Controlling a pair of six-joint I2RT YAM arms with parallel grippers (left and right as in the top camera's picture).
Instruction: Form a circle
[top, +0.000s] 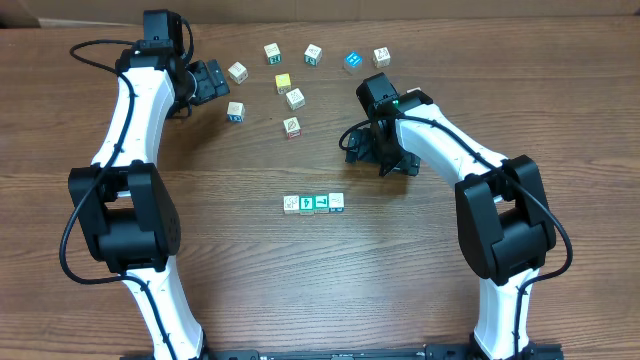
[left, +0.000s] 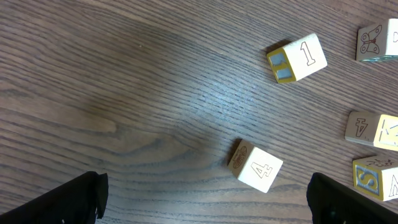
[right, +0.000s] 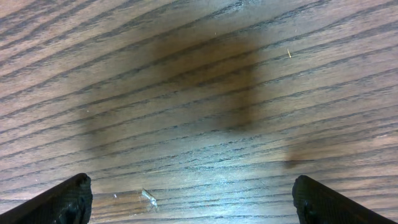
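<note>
Overhead, the left gripper (top: 215, 82) sat at the left edge of the scattered blocks (top: 295, 98), its jaws spread wide and holding nothing. The loose blocks lay off to its right, toward the middle and far side of the table (top: 420, 290). Left wrist view put the block marked 4 (left: 256, 168) just ahead of the claw, inside the span of its two fingers (left: 74, 200) but not between them, and turned askew to the grip line. The block marked 1 (left: 298, 57) lay farther out and a little to the right.

The right gripper (top: 362, 148) hung equally released over bare wood, with nothing but grain in its wrist view. The scatter lay beyond it and to its left, and the row of four blocks (top: 314, 203) lay nearer the robot and to its left. Both were near it but apart from it. That row ran straight across the table from left to right, its blocks touching side by side, so it made a line rather than an arc.

By my judgement the left arm was nearer the two leftmost loose blocks, and the right arm was nearer the row and the blue block (top: 352, 60). The count was ten loose blocks and four in the row, fourteen in all, with two grippers. No circle was yet formed.
</note>
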